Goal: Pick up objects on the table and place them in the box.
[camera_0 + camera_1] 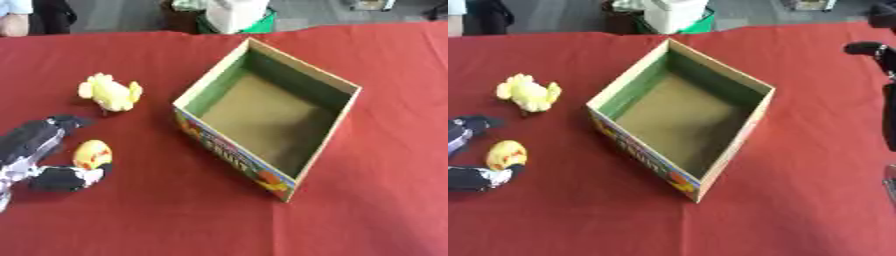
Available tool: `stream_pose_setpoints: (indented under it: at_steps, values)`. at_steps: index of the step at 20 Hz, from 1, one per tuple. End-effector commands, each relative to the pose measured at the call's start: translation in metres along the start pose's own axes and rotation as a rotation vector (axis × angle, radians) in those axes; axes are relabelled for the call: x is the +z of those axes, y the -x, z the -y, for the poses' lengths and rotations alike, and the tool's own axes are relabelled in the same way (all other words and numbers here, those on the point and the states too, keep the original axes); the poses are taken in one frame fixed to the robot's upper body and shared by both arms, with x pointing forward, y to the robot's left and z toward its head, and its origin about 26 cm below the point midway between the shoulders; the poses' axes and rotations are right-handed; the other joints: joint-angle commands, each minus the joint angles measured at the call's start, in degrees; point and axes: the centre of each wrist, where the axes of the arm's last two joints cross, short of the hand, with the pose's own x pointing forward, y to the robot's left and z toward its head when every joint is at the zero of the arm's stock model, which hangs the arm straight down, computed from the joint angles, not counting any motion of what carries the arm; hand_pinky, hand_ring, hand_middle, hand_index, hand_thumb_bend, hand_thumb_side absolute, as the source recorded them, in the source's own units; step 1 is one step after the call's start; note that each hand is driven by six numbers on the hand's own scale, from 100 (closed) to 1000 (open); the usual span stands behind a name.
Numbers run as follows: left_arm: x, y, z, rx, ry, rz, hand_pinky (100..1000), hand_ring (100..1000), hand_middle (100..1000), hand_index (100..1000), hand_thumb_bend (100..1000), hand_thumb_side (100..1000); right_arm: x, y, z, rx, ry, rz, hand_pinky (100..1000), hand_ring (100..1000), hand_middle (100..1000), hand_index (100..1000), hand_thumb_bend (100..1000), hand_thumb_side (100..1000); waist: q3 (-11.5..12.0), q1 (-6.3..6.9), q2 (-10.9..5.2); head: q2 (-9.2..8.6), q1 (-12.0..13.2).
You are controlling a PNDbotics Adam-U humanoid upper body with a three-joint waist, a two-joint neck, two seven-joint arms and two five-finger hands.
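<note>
Blurring hides what the small yellow-and-orange object [92, 154] is; the left robot hand [39, 150] has finger and thumb spread open beside it, low on the worktop's left. The right robot hand [890, 100] is cut off at the edge (fingers impossible to judge). Beyond lies a yellow plush toy [110, 92]. The open box [267, 117] sits cornerwise on the red-clothed worktop [157, 215], its lettered side running far-left to near-right.

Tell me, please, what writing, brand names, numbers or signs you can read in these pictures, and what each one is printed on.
Box: large yellow letters on the near outer wall, among coloured fruit-like artwork, reading "FRUIT".
Small yellow and red object at the left hand: coloured markings, no legible text.
Yellow plush toy: no writing visible.
Nothing else bears text.
</note>
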Motion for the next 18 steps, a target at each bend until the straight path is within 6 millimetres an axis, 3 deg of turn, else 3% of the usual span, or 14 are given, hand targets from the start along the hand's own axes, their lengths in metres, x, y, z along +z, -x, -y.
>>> stream_pose_setpoints:
  at_steps: [1, 9, 13, 18]
  values:
    - [0.005, 0.014, -0.018, -0.071, 0.004, -0.034, 762, 812, 836, 928, 484, 589, -0.005, -0.006, 0.001, 0.014, -0.017, 0.023, 655, 895, 676, 866, 100, 1000, 0.12, -0.01, -0.87, -0.79, 0.20]
    - [0.001, 0.019, -0.029, -0.074, 0.074, -0.073, 748, 796, 807, 897, 430, 582, -0.004, -0.005, 0.000, 0.014, -0.018, 0.017, 656, 896, 675, 866, 100, 1000, 0.19, -0.09, -0.79, -1.11, 0.37]
    - [0.004, 0.012, -0.055, -0.106, 0.210, -0.085, 736, 781, 791, 867, 421, 577, -0.003, -0.005, 0.001, 0.015, -0.015, 0.016, 658, 897, 675, 867, 100, 1000, 0.34, -0.20, -0.75, -1.10, 0.25]
    - [0.006, 0.004, -0.063, -0.119, 0.262, -0.081, 726, 767, 776, 820, 427, 587, -0.003, -0.005, 0.000, 0.014, -0.014, 0.014, 659, 898, 676, 868, 100, 1000, 0.33, -0.27, -0.57, -1.17, 0.29]
